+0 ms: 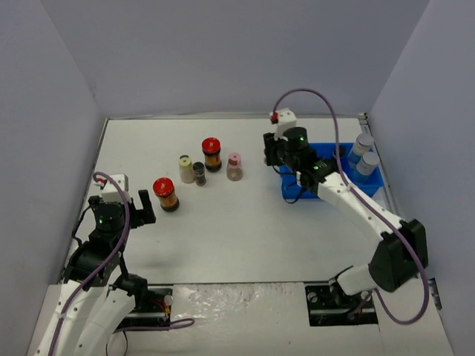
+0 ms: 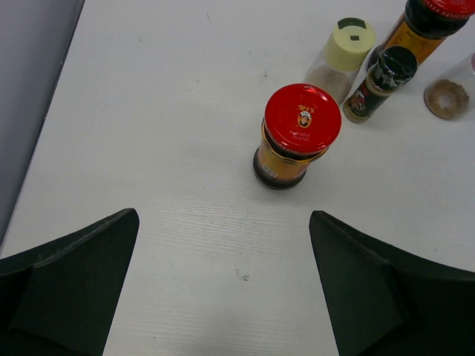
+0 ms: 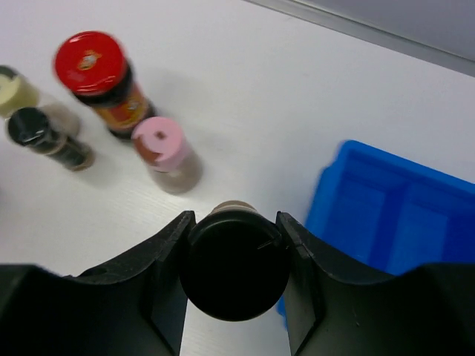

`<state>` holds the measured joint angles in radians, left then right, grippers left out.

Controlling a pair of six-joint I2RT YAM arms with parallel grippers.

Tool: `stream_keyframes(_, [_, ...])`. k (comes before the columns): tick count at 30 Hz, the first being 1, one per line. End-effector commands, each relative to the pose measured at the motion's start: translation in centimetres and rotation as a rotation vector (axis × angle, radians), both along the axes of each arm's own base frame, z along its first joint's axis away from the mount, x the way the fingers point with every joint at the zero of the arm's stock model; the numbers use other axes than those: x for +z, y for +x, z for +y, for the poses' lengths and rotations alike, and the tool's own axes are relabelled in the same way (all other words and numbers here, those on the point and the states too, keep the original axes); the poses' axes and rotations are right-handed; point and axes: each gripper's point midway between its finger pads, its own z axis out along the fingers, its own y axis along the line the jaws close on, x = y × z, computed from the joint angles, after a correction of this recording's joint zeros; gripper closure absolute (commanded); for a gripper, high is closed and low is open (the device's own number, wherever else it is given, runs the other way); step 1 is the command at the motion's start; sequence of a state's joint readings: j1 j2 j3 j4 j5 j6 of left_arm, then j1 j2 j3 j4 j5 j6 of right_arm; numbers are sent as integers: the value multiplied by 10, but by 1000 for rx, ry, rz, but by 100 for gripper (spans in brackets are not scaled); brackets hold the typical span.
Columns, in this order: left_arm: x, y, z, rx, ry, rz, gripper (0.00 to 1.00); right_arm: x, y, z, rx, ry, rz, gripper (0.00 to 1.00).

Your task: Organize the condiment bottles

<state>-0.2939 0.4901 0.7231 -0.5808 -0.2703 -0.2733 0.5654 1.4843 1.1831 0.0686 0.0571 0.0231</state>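
Observation:
My right gripper (image 3: 234, 218) is shut on a small black-capped jar (image 3: 234, 271), held just left of the blue tray (image 3: 401, 215). Beyond it stand a pink-capped jar (image 3: 165, 148), a red-lidded dark jar (image 3: 100, 74), a tiny black-capped jar (image 3: 44, 137) and a cream jar (image 3: 15, 89). My left gripper (image 2: 223, 219) is open and holds nothing; a second red-lidded jar (image 2: 300, 133) stands a short way ahead of it. From above, that jar (image 1: 165, 193) sits right of the left gripper (image 1: 142, 208). Two silver-lidded jars (image 1: 363, 144) stand in the tray.
The blue compartmented tray (image 1: 375, 187) lies at the right, close to the side wall. Grey walls enclose the white table on three sides. The right arm (image 1: 356, 208) reaches across the tray's near-left corner.

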Motion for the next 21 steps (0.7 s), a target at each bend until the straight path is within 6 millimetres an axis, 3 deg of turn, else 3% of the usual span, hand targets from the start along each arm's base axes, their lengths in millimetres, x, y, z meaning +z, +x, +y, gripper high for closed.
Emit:
stream_keyframes(1, [20, 12, -1, 13, -17, -65, 3, 25, 6, -100, -311, 35, -41, 100])
stream_keyframes(2, [19, 12, -1, 11, -16, -62, 3, 26, 7, -116, -352, 42, -42, 100])
stream_keyframes(5, [19, 12, -2, 5, -15, -61, 3, 31, 10, -192, -563, 65, -63, 100])
stream_keyframes(10, [21, 11, -2, 5, -14, -68, 3, 16, 13, -254, -727, 94, -45, 100])
stream_keyframes(15, [20, 11, -2, 1, -13, -67, 3, -2, 23, -283, -798, 117, -29, 100])
stream_keyframes(21, [21, 11, -2, -1, -10, -68, 3, -28, 42, -289, -806, 101, -14, 100])
